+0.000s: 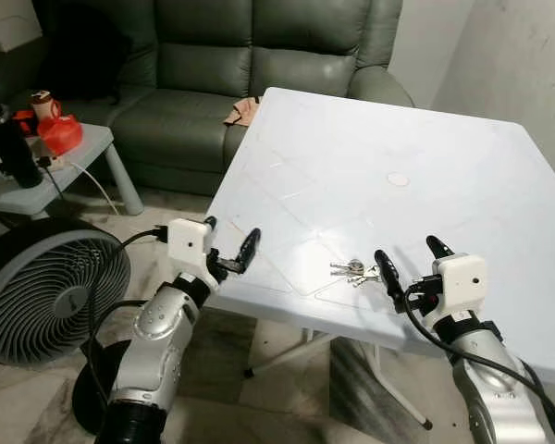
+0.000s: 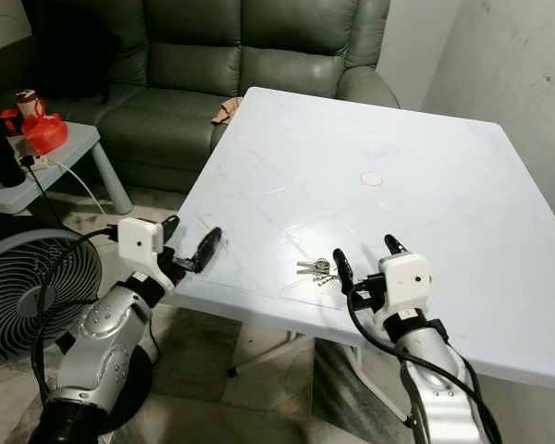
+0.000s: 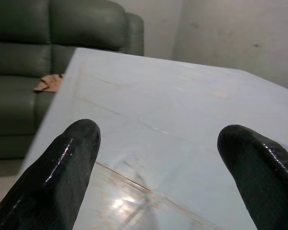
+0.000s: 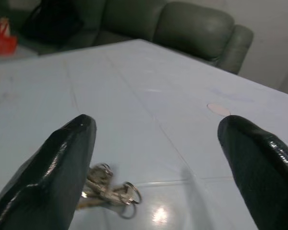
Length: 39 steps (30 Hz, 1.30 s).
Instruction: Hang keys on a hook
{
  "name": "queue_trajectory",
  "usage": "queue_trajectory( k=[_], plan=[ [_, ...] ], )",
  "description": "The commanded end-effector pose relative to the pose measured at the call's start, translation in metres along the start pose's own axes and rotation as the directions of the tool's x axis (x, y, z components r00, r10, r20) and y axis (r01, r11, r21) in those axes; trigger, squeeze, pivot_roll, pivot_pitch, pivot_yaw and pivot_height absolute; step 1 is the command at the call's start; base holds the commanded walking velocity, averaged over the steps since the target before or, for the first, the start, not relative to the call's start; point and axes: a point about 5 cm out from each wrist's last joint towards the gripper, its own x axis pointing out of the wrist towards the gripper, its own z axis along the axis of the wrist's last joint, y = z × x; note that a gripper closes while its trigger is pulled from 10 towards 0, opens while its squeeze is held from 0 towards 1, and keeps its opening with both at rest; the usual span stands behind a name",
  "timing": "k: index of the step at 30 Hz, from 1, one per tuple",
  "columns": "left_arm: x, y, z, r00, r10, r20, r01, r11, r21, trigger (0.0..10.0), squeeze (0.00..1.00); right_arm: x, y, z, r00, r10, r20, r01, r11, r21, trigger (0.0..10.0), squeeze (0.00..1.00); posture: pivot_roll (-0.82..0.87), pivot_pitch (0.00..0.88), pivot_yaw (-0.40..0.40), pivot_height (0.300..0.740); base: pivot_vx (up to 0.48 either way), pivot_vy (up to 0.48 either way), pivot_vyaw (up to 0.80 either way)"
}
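From the left eye view, the white table runs wide and mostly bare, its near edge just under both arms and its far corner nearly against the green sofa; a wall stands along its right side. On the floor to the left sit a round fan and a low side table, near the left arm. The left gripper hovers at the table's near-left edge, fingers spread, holding nothing. The right gripper hangs over the near edge, spread wide and empty, with the keys lying flat on the tabletop just beside its left finger. In the right eye view the keys lie the same way, close to the near rim. The left wrist view looks between parted fingers across bare tabletop toward the sofa. The right wrist view shows the keys just beside one finger, apart from the other.
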Motion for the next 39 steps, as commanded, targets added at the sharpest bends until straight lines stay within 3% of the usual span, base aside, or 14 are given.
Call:
queue_trajectory(
  k=[1, 15, 17, 18, 19, 20, 21, 22, 29, 32, 33, 34, 37, 39],
  plan=[
    [0.001, -0.009, 0.003, 0.998, -0.056, 0.007, 0.056, 0.998, 0.026, 10.0, 0.0, 0.005, -0.003, -0.001, 0.999, 0.048, -0.013, -0.048, 0.999, -0.009, 10.0, 0.0, -0.01, 0.087, -0.062, 0.74, 0.0, 0.0, 0.0],
    [0.003, -0.041, 0.002, 0.973, -0.228, -0.015, 0.229, 0.973, 0.042, 10.0, 0.0, 0.015, -0.008, -0.029, 0.956, 0.258, -0.14, -0.259, 0.966, 0.015, 10.0, 0.0, -0.02, 0.126, -0.047, 0.74, 0.0, 0.0, 0.0],
    [0.003, -0.043, 0.002, 0.971, -0.24, -0.018, 0.24, 0.97, 0.041, 10.0, 0.0, 0.017, -0.007, -0.03, 0.954, 0.264, -0.138, -0.263, 0.964, 0.03, 7.8, 0.0, -0.02, 0.126, -0.047, 0.74, 0.0, 0.0, 0.0],
    [0.003, -0.045, 0.002, 0.969, -0.248, -0.017, 0.248, 0.968, 0.038, 10.0, 0.0, 0.019, -0.006, -0.03, 0.954, 0.27, -0.128, -0.266, 0.963, 0.05, 7.1, 0.0, -0.02, 0.129, -0.046, 0.74, 0.0, 0.0, 0.0],
    [0.003, -0.045, 0.002, 0.969, -0.248, -0.017, 0.248, 0.968, 0.038, 10.0, 0.0, 0.019, -0.006, -0.03, 0.954, 0.27, -0.128, -0.266, 0.963, 0.05, 7.1, 0.0, -0.02, 0.129, -0.046, 0.74, 0.0, 0.0, 0.0],
    [0.003, -0.046, 0.003, 0.967, -0.254, -0.015, 0.254, 0.966, 0.038, 10.0, 0.0, 0.02, -0.007, -0.03, 0.955, 0.27, -0.124, -0.265, 0.963, 0.058, 1.4, 0.0, -0.02, 0.129, -0.046, 0.74, 0.0, 0.0, 0.0],
    [0.003, -0.047, 0.003, 0.966, -0.257, -0.016, 0.257, 0.966, 0.039, 10.0, 0.0, 0.021, -0.007, -0.03, 0.955, 0.27, -0.123, -0.264, 0.963, 0.06, 1.4, 0.0, -0.02, 0.129, -0.046, 0.74, 0.0, 0.0, 0.0],
    [0.003, -0.048, 0.003, 0.965, -0.261, -0.016, 0.261, 0.964, 0.04, 10.0, 0.0, 0.023, -0.008, -0.031, 0.955, 0.271, -0.122, -0.264, 0.962, 0.068, 0.0, 0.0, -0.02, 0.129, -0.046, 0.74, 0.0, 0.0, 0.0],
    [0.003, -0.052, 0.005, 0.96, -0.28, -0.017, 0.281, 0.959, 0.046, 10.0, 0.0, 0.035, -0.012, -0.03, 0.961, 0.254, -0.111, -0.243, 0.964, 0.107, 0.0, 0.0, -0.01, 0.133, -0.042, 0.74, 0.0, 0.0, 0.0],
    [0.003, -0.053, 0.005, 0.959, -0.283, -0.018, 0.283, 0.958, 0.049, 10.0, 0.0, 0.038, -0.014, -0.029, 0.962, 0.259, -0.086, -0.242, 0.955, 0.171, 0.0, 0.0, -0.01, 0.131, -0.044, 0.74, 0.0, 0.0, 0.0],
    [0.003, -0.053, 0.005, 0.96, -0.281, -0.018, 0.282, 0.958, 0.05, 10.0, 0.0, 0.039, -0.016, -0.029, 0.963, 0.257, -0.083, -0.24, 0.956, 0.169, 1.2, 0.0, -0.01, 0.131, -0.044, 0.74, 0.0, 0.0, 0.0],
    [0.002, -0.053, 0.005, 0.96, -0.28, -0.019, 0.281, 0.958, 0.049, 10.0, 0.0, 0.039, -0.017, -0.029, 0.963, 0.256, -0.083, -0.24, 0.957, 0.165, 1.2, 0.0, 0.0, 0.128, -0.046, 0.74, 0.0, 0.0, 0.0],
    [0.002, -0.052, 0.004, 0.961, -0.276, -0.02, 0.277, 0.96, 0.049, 10.0, 0.0, 0.038, -0.022, -0.03, 0.959, 0.268, -0.089, -0.252, 0.954, 0.161, 10.0, 0.0, 0.0, 0.127, -0.046, 0.74, 0.0, 0.0, 0.0],
    [0.002, -0.052, 0.004, 0.961, -0.276, -0.02, 0.276, 0.96, 0.05, 10.0, 0.0, 0.037, -0.024, -0.03, 0.957, 0.273, -0.093, -0.257, 0.954, 0.157, 10.0, 0.0, 0.0, 0.127, -0.046, 0.74, 0.0, 0.0, 0.0]
  ],
)
